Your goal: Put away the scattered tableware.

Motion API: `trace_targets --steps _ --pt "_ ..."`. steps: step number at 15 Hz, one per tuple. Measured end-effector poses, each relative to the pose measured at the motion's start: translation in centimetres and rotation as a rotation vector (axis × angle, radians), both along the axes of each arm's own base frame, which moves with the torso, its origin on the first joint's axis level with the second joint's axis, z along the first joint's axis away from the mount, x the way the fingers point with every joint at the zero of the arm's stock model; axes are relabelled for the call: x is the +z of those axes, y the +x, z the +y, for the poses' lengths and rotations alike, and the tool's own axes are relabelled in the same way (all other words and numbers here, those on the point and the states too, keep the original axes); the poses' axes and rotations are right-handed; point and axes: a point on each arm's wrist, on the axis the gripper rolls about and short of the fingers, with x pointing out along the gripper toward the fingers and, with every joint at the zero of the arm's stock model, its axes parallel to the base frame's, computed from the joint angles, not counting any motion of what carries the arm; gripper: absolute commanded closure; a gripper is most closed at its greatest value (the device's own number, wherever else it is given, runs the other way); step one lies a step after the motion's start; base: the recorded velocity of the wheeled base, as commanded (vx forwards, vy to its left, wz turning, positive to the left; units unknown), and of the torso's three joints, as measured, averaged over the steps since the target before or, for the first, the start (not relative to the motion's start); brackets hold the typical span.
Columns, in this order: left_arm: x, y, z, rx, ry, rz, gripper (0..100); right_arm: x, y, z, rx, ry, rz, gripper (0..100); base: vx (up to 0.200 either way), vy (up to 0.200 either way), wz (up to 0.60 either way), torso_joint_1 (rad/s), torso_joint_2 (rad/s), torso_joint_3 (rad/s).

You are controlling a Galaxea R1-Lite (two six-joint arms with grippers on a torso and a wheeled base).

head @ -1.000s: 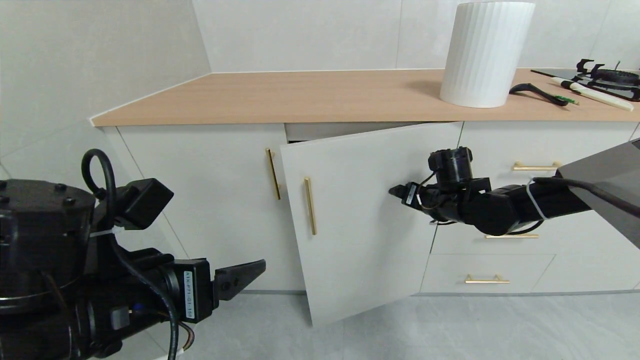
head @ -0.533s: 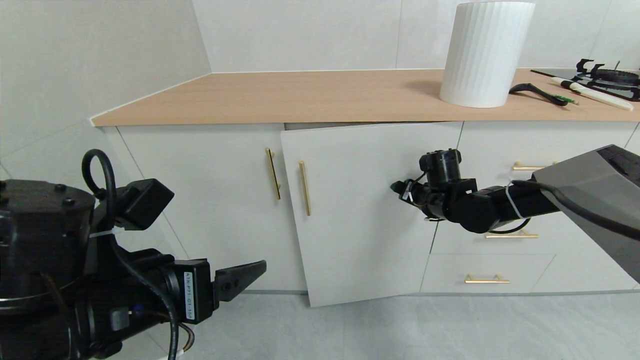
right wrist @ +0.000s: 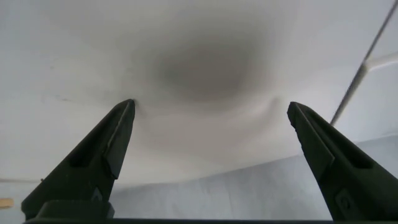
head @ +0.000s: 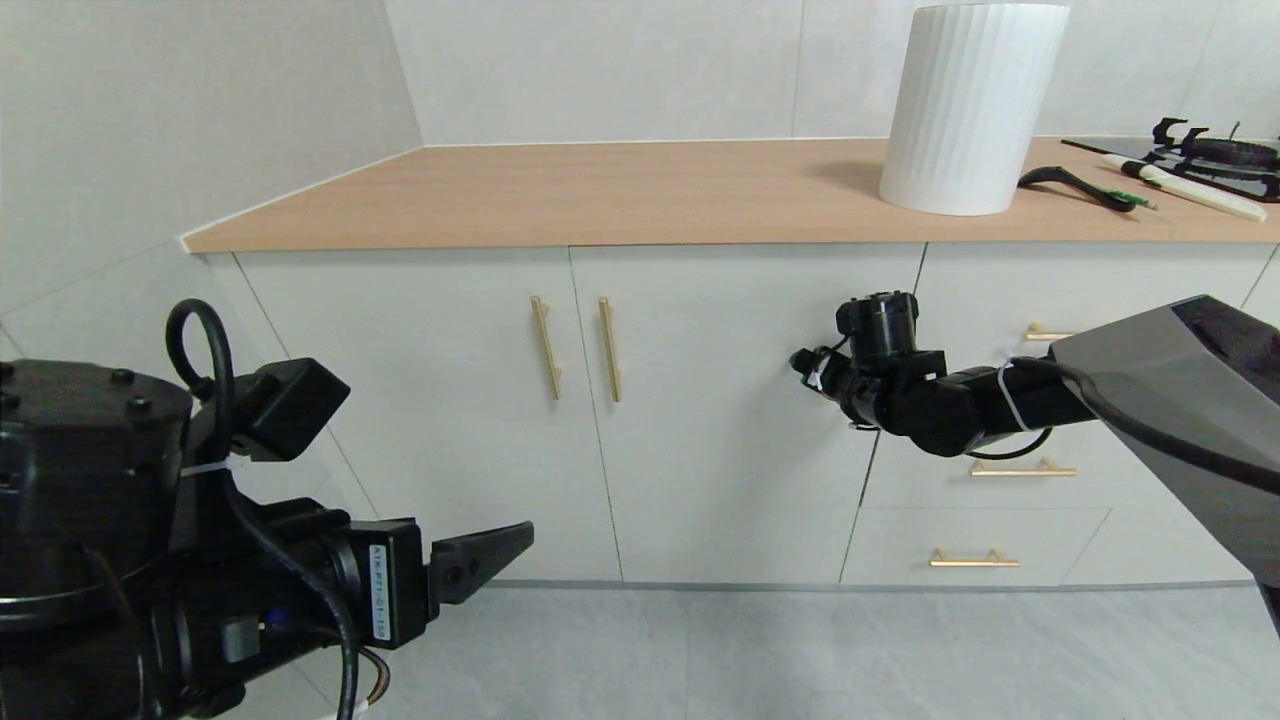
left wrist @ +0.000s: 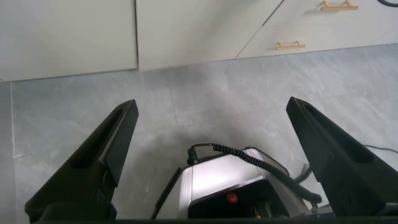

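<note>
Cabinet door (head: 730,400): shut; my right jaws spread, tips against it. Left jaws spread, low. Black utensil (head: 1075,187) on bench (head: 600,190): 2 o'clock of right jaws; right arm nearer.

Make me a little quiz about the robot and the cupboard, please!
1. True or false: the cupboard door that the right gripper touches is shut.
2. What stands on the wooden counter? A) a white ribbed container B) a red kettle C) a blue bowl
3. Fill the gap: the left gripper is open and points down at the grey ___.

Key: 1 true; 2 A; 3 floor.
</note>
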Motion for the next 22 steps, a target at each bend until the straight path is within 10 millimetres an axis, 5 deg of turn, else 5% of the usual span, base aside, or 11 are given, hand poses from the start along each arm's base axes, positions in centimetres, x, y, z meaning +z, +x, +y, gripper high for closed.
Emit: trace_targets --steps 6,10,17,22 --pt "-0.1 0.0 0.0 0.0 0.002 0.003 0 -0.1 0.1 -0.5 -0.012 -0.002 0.006 0 0.0 0.0 0.0 0.0 0.0 0.0" --pt "-0.2 -0.2 0.2 0.002 0.033 -0.014 0 2.3 -3.9 -1.2 0.058 -0.008 0.032 0 0.0 0.0 0.0 0.0 0.0 0.0" --pt "0.5 -2.4 2.7 0.049 0.092 -0.13 0 10.8 -17.7 -7.2 0.078 -0.041 -0.113 0 0.0 0.0 0.0 0.0 0.0 0.0" --pt "-0.9 -8.3 7.7 0.129 0.088 -0.256 0 13.8 -31.3 -14.6 -0.002 -0.197 -0.324 0 0.0 0.0 0.0 0.0 0.0 0.0"
